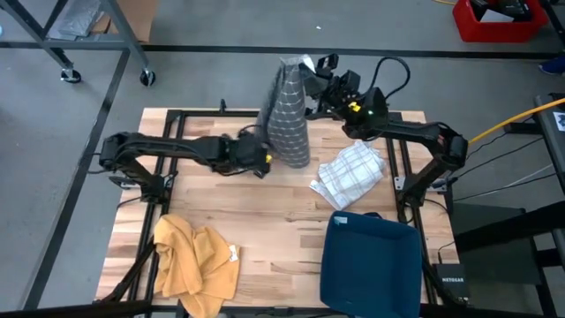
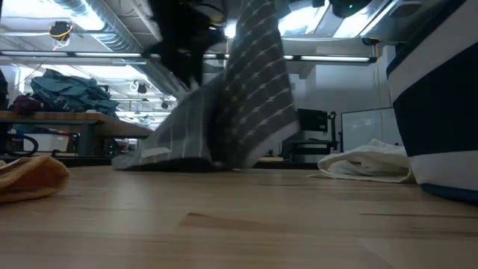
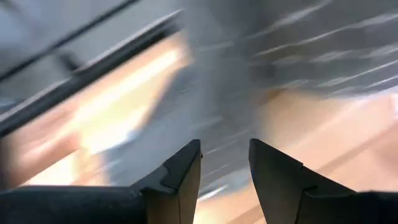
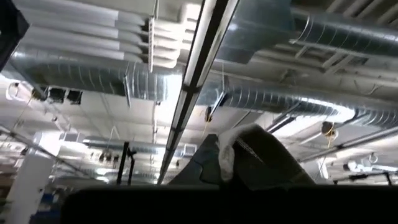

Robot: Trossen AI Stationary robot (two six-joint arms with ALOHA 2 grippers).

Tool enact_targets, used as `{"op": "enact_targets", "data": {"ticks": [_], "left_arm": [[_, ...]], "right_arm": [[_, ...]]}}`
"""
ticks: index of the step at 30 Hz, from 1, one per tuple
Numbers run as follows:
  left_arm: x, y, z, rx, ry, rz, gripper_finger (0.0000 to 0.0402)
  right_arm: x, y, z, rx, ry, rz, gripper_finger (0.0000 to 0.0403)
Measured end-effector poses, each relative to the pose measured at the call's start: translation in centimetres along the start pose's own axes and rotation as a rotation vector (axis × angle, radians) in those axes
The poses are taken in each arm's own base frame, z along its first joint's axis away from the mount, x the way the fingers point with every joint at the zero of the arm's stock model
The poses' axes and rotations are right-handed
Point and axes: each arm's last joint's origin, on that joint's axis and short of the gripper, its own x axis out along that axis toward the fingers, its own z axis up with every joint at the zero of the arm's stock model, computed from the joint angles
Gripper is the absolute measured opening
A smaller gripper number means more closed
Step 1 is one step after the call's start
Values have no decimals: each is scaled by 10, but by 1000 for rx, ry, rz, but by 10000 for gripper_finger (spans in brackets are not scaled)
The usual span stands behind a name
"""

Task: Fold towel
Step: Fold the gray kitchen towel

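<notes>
High view: NETGEAR box (image 1: 448, 284); right tool (image 1: 311, 78) clamps grey towel (image 1: 288, 115); left tool (image 1: 265, 159) apart.

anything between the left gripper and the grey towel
Nothing visible. The left gripper is open, with the grey striped towel directly ahead of its fingers. The right gripper holds the towel's top corner raised. The white checked cloth lies off to the side.

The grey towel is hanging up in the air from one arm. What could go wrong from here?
The right gripper, shut on one end of the grey towel, is its only lift; a slip would likely drop it in a heap. The left gripper is open by the towel's lower end, seemingly holding nothing; closing badly could bunch the cloth. The white towel lies close by and might get dragged.
</notes>
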Motion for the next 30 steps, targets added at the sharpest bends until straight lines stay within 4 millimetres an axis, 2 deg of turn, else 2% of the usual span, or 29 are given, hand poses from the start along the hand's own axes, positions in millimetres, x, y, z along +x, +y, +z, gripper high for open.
{"op": "enact_targets", "data": {"ticks": [3,6,9,12,15,18,24,30], "left_arm": [[-24,17,-15,36,-10,115,127],[-48,33,-33,28,-91,189,127],[-56,44,-60,-35,-197,166,127],[-48,45,-87,-201,-288,75,127],[-33,30,-105,-421,-339,-75,127],[-15,5,-114,-616,-373,-257,127],[10,-36,-121,-786,-360,-553,127],[32,-69,-129,-995,-346,-698,127]], "right_arm": [[0,-3,3,53,72,20,1],[-1,-8,8,145,155,100,1],[-4,-13,14,229,228,175,1],[-5,-15,18,296,252,217,1],[-5,-16,19,313,252,218,1],[-5,-16,19,300,250,210,1],[-5,-22,24,232,207,161,1],[-6,-33,36,173,104,66,1]]}}
